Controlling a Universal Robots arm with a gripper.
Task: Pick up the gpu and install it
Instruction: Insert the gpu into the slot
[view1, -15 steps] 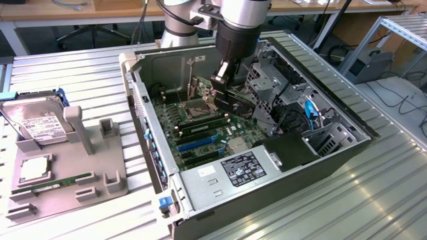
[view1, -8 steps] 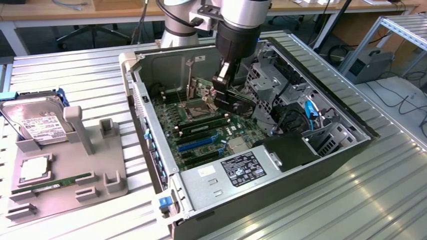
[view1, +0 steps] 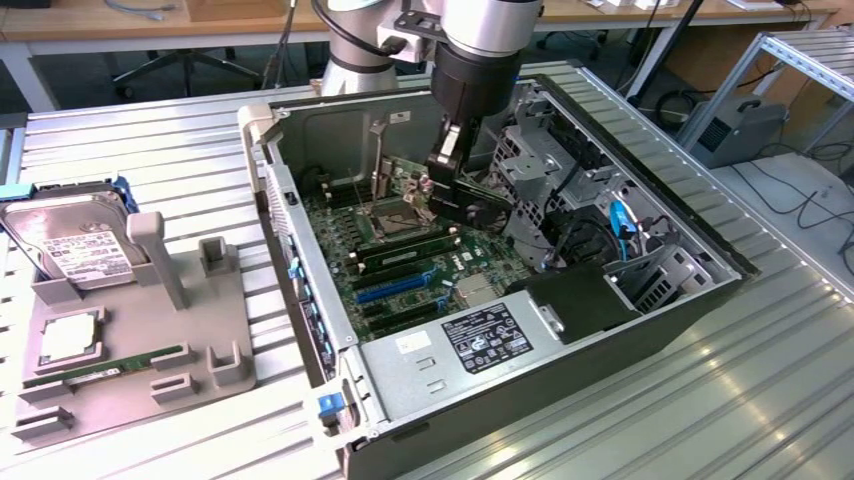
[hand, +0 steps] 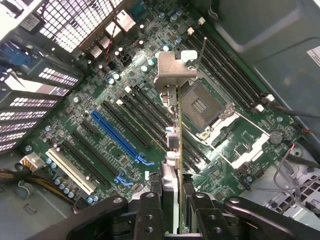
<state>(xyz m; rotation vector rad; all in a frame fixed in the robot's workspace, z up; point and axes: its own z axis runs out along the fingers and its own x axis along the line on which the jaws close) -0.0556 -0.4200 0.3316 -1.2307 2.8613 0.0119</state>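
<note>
The gpu (view1: 478, 208) is held by the gripper (view1: 447, 170), whose fingers (hand: 150, 215) are closed narrowly on the card's upper edge. The card is carried edge-down inside the open computer case (view1: 587, 390), over the motherboard (view1: 400, 275); whether its lower edge touches a slot cannot be told. In the wrist view its silvery bracket (hand: 172, 70) is seen at the far end, between the black expansion slots (hand: 150, 107) and the bare CPU socket (hand: 200, 105). A hard drive (view1: 74, 245) and a memory stick (view1: 120, 365) are seen on the grey holder (view1: 200, 340) at the exterior view's left
</note>
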